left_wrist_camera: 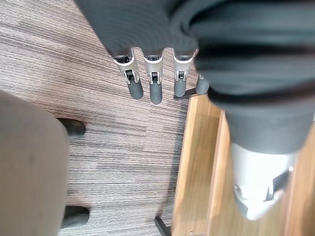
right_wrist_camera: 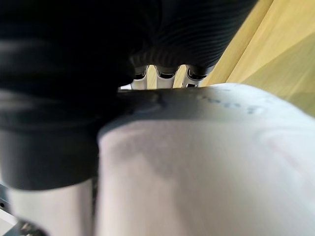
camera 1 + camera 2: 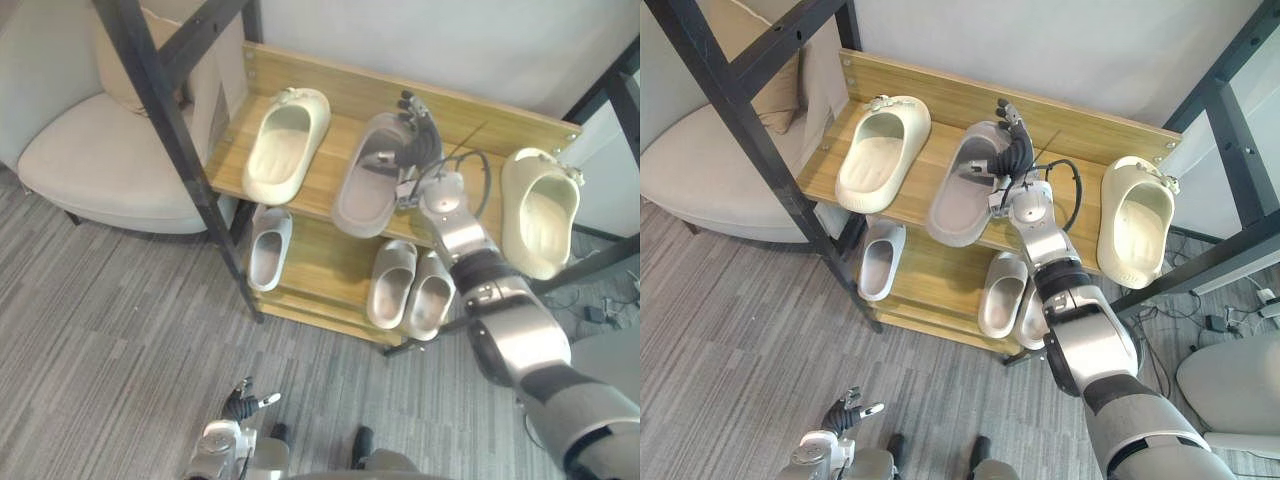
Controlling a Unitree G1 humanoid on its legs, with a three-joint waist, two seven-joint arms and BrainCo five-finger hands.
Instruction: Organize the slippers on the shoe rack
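Observation:
On the top shelf of the wooden shoe rack point(image 3: 325, 172) lie three slippers. A cream slipper point(image 3: 285, 140) is at the left, a grey slipper point(image 3: 362, 190) is in the middle, and another cream slipper point(image 3: 543, 212) is at the right end. My right hand point(image 3: 417, 135) is on the far end of the grey slipper, its fingers point(image 2: 165, 73) over the upper and gripping it. On the lower shelf are a pale slipper point(image 3: 270, 248) at the left and a beige pair point(image 3: 410, 288) at the right. My left hand point(image 3: 238, 406) hangs low over the carpet with its fingers point(image 1: 153, 84) relaxed.
A beige armchair point(image 3: 100, 150) stands left of the rack. Slanted black frame bars point(image 3: 172, 130) cross in front of the rack's left end, and another bar point(image 3: 1220, 110) stands at its right. Grey carpet point(image 3: 120, 340) lies in front.

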